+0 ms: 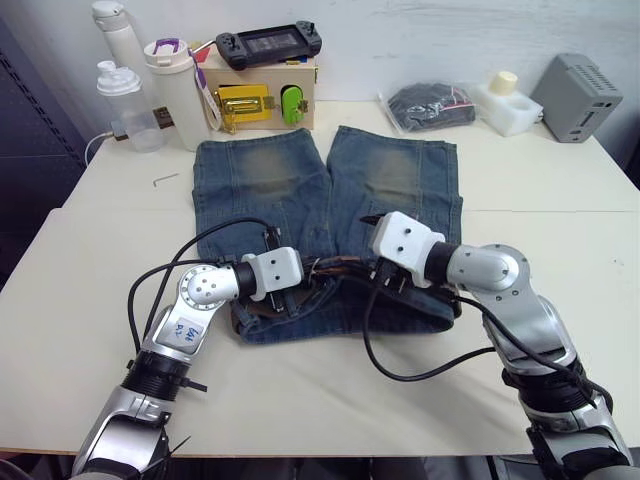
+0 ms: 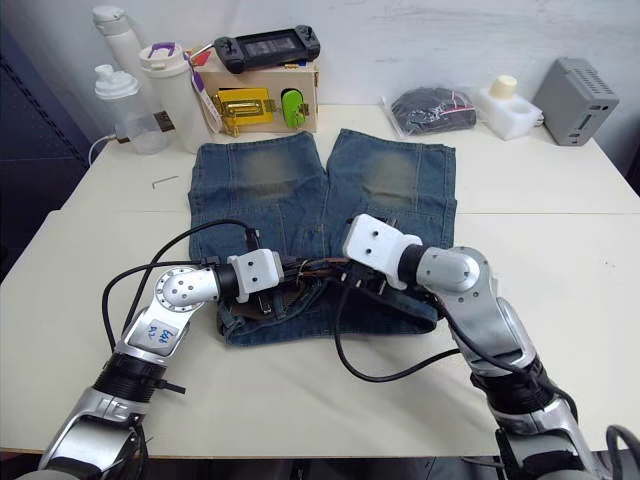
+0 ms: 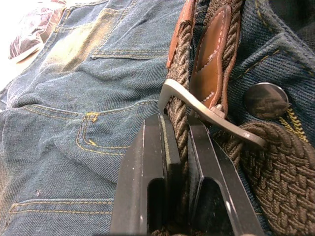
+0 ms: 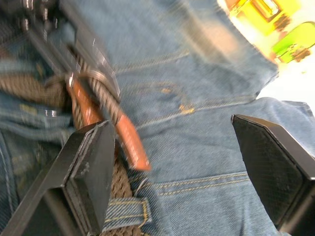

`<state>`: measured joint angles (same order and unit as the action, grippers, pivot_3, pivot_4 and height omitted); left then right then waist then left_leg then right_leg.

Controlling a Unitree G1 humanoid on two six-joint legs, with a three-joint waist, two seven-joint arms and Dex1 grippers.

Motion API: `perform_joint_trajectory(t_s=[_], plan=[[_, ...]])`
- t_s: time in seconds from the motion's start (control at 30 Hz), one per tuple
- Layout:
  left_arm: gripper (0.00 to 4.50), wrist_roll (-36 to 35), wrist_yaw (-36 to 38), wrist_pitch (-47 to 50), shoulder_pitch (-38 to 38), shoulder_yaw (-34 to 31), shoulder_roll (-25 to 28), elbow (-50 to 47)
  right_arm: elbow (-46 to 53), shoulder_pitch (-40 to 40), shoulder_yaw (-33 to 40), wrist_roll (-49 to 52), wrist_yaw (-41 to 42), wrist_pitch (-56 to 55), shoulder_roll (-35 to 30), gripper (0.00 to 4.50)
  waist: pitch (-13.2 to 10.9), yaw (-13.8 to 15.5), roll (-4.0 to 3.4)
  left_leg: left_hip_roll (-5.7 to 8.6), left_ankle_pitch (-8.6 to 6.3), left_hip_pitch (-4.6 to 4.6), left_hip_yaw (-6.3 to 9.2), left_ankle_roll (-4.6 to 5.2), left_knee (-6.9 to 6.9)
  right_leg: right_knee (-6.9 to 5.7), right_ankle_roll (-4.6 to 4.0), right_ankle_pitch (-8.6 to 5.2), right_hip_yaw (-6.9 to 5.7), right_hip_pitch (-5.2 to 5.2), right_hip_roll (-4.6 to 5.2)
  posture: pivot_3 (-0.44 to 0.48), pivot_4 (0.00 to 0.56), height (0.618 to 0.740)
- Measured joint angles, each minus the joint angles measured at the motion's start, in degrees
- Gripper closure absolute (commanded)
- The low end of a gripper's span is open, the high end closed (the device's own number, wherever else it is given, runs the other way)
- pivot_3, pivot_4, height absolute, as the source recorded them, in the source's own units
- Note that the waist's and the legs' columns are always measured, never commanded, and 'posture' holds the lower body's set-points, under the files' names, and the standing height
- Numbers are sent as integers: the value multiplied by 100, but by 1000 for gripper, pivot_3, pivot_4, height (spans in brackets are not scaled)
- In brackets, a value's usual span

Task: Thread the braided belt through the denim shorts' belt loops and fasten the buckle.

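The denim shorts [image 1: 300, 190] lie flat on the table, legs pointing away and the waistband nearest me. The braided belt [image 3: 275, 162] runs along that waistband. My left gripper [image 3: 178, 123] is shut on the braid, just below the silver buckle [image 3: 206, 110], beside the shorts' metal button [image 3: 266, 100]. The belt's brown leather tip [image 4: 130, 140] passes through the buckle. My right gripper [image 4: 170, 125] is open over the waistband, with one finger [image 4: 91, 167] next to the leather tip and a belt loop [image 4: 125, 209]. Both grippers meet at the waistband's middle [image 1: 340, 270].
At the table's far edge stand a wooden box with a yellow latch [image 1: 265, 100], a game console [image 1: 268, 42] on top of it, bottles [image 1: 125, 100], a black pouch [image 1: 430, 105], a white block [image 1: 508, 105] and a grey device [image 1: 575, 98]. A hex key [image 1: 165, 180] lies far left.
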<state>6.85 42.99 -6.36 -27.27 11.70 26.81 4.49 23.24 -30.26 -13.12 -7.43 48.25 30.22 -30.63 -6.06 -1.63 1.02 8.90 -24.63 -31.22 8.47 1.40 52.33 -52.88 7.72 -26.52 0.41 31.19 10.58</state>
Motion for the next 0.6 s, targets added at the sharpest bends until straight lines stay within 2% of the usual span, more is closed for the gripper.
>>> perform_joint_trajectory(t_s=[0.2, 0.3, 0.43, 0.5, 0.6], plan=[[4500, 60, -18, -53, 4, 25, 53, -59, -272, -1, -323, -304, -298, -615, -31, 465, 0, -4, 0, 0, 0, 0, 0, 0, 0, 0, 0, 0, -1, 1, -1, 0, 150, 645], [4500, 76, -30, -70, 4, 39, 79, -83, -331, 0, -418, -360, -336, -716, -31, 1310, 0, -7, 0, 0, 0, 0, 0, 0, -1, -1, 0, 0, -1, 2, -1, 0, 150, 645], [4500, 90, -43, -101, 4, 44, 91, -85, -336, 55, -550, -397, -320, -770, -33, 3192, 0, -4, 0, 0, 0, -1, 1, 0, 0, -1, 0, 0, 0, 2, -1, 0, 150, 645], [4500, 124, -55, -134, 3, 45, 113, -83, -336, 139, -626, -426, -284, -769, -63, 4300, 0, -6, 0, 0, 0, 0, 0, 0, -1, -1, 0, 0, -1, 2, -1, 0, 150, 645], [4500, 183, -64, -226, 1, 48, 142, -74, -305, 177, -656, -436, -270, -750, -80, 4429, 0, -8, 0, -1, 0, 0, 0, 0, -1, -1, 0, 0, -2, 3, -2, 0, 150, 645]])
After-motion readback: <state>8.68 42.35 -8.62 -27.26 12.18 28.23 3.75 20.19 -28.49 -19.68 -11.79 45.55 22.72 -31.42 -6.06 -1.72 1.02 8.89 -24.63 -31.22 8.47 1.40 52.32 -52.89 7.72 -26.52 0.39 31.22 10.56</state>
